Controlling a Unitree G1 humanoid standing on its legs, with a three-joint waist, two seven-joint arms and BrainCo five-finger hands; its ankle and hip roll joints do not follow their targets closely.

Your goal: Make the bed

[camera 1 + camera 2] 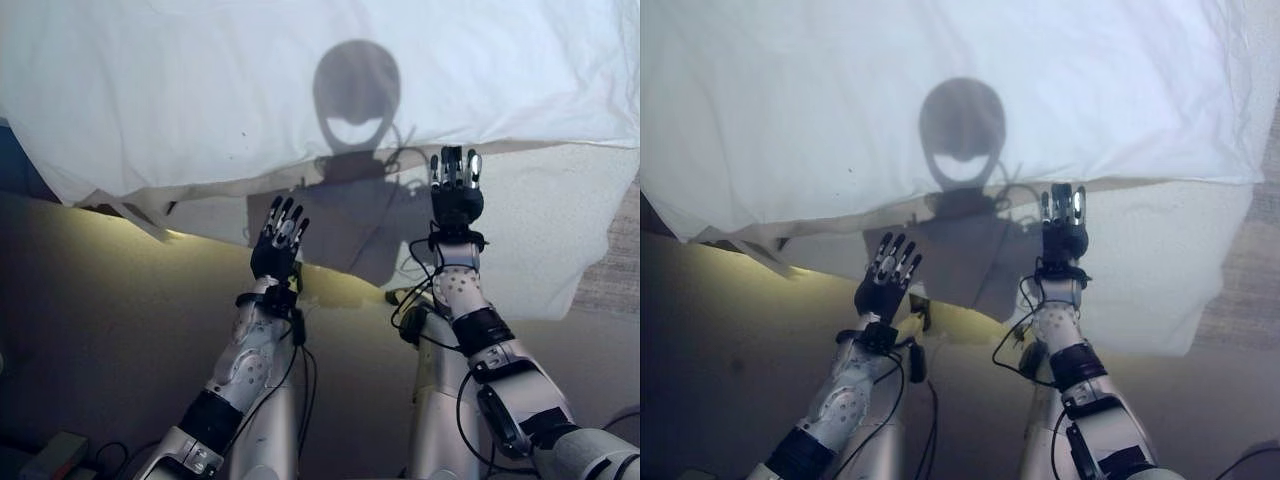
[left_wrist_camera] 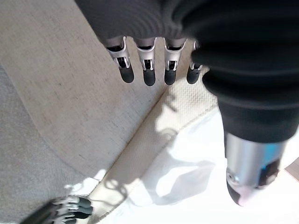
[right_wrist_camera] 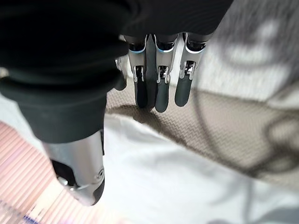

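One white blanket [image 1: 300, 90] lies over the bed, its edge hanging down the bed's pale side [image 1: 560, 230]. Both hands are up by that edge (holding nothing). Left hand [image 1: 278, 240] sits lower, fingers straight and spread. Right hand [image 1: 455, 190] reaches the blanket's edge, fingers straight too.

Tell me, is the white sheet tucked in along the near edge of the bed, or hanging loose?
Hanging loose. The white sheet drapes past the bed's edge, its rumpled hem free over the textured mattress side. Neither hand holds it.
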